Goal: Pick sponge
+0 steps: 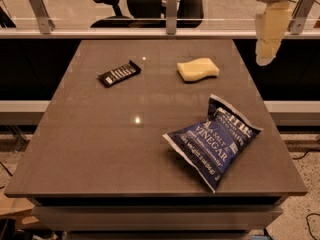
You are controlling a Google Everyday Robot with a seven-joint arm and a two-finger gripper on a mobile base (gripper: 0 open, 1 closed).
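The sponge [197, 69] is a pale yellow foam block with wavy sides, lying flat on the far right part of the brown table [100, 149]. My gripper [265, 59] hangs at the upper right, with cream fingers pointing down. It is in the air beyond the table's right edge, to the right of the sponge and above it. It holds nothing that I can see.
A blue salt and vinegar chip bag [212, 139] lies at the near right. A black bar-shaped wrapper [119, 73] lies at the far left. A glass rail [150, 31] runs behind the table, with an office chair [130, 4] past it.
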